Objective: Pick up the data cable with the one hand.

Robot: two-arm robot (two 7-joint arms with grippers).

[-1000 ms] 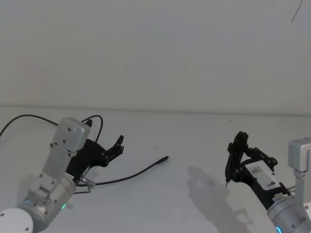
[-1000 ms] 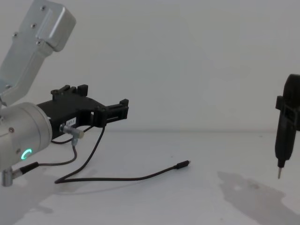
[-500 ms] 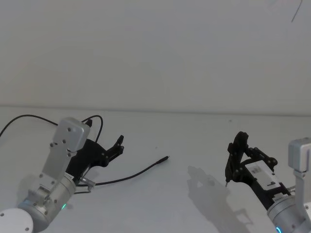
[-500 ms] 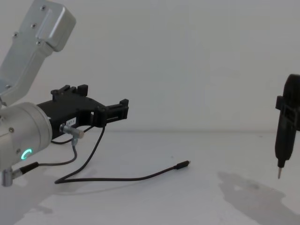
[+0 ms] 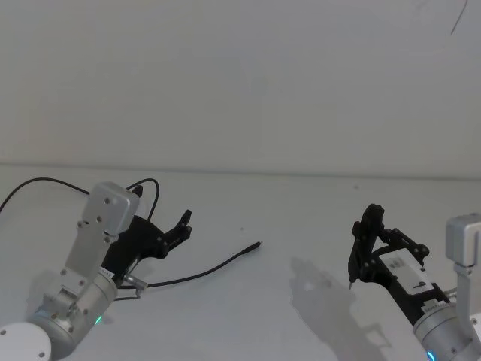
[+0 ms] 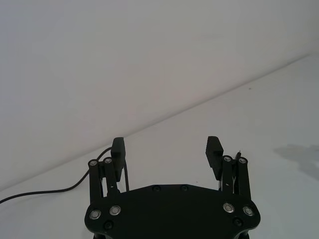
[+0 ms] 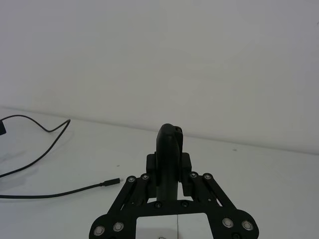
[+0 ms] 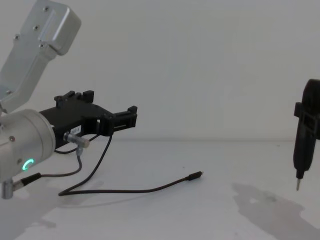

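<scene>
Position: the data cable (image 5: 203, 271) is lying slack on the table (image 5: 301, 218), curving from beneath the left arm out to its plug (image 8: 195, 175), which is resting near mid-table and pointing toward the right side. The cable's far run is passing behind the arm; cannot tell where it ends.

The left gripper (image 5: 184, 223) is hovering above and behind the cable's near run, clear of it. Its jaws are standing wide apart and carrying nothing. The right gripper (image 7: 168, 164) is sitting well off to the right, clamping a pen-shaped tool (image 7: 169, 137) tip-down above the table.

Handling, judged: the cable is looking light, thin and floppy, so it is likely drooping either side of any pinch and trailing as it lifts. Being so low on the surface, it is asking for fingertips brought right down to the table. The run just behind the plug, or the stiffer plug body itself, is looking like the best hold.

Surroundings: the table is showing plain white, smooth and matte. A bare white wall (image 5: 240, 75) is closing off the back.
</scene>
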